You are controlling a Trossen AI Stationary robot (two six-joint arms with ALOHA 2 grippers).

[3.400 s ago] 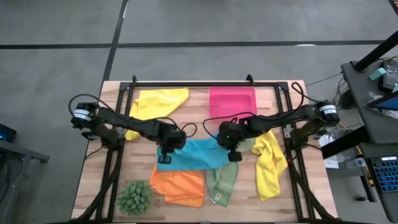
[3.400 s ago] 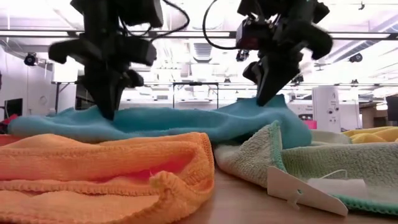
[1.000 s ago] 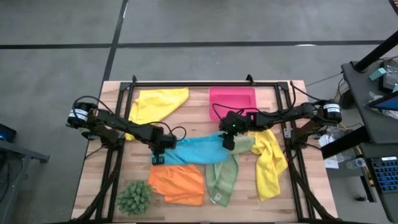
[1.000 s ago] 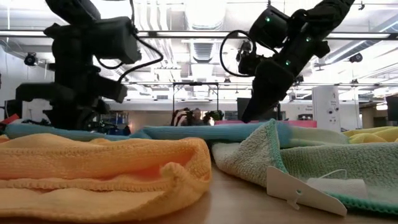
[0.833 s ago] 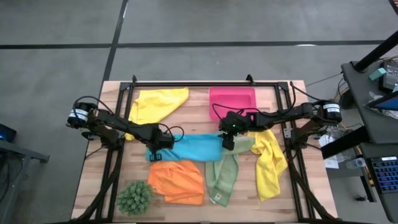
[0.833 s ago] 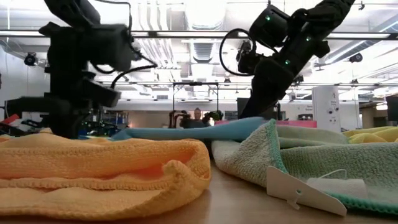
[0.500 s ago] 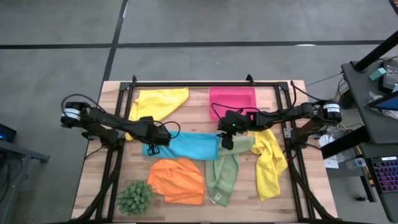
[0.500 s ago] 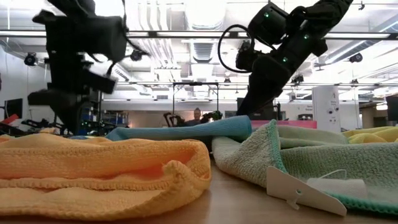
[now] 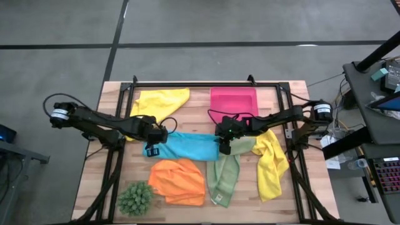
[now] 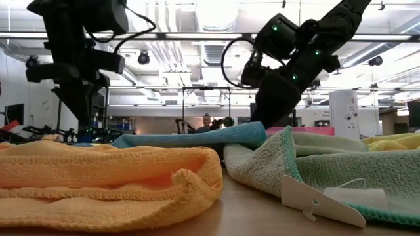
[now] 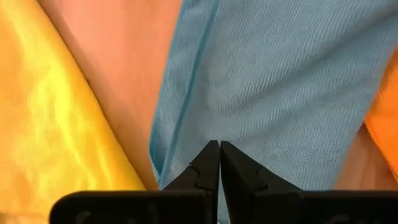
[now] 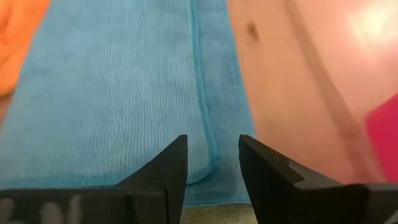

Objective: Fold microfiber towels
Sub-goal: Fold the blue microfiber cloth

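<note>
Left gripper (image 9: 152, 149), fingers pressed together and holding nothing, hangs over the blue towel's (image 9: 185, 146) left end at the table's (image 9: 94, 164) middle. Right gripper (image 9: 225, 149), fingers parted and empty, hovers at that towel's right end, beside the green towel (image 9: 223, 180). We see the orange towel (image 9: 178, 181) nearer the front edge; it hides much of the blue towel in the low view.

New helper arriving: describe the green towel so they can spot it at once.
On the wooden table, look near the front edge, right of centre. The green towel lies between the orange towel and a yellow towel: the only sage-green cloth, with a white tag.
</note>
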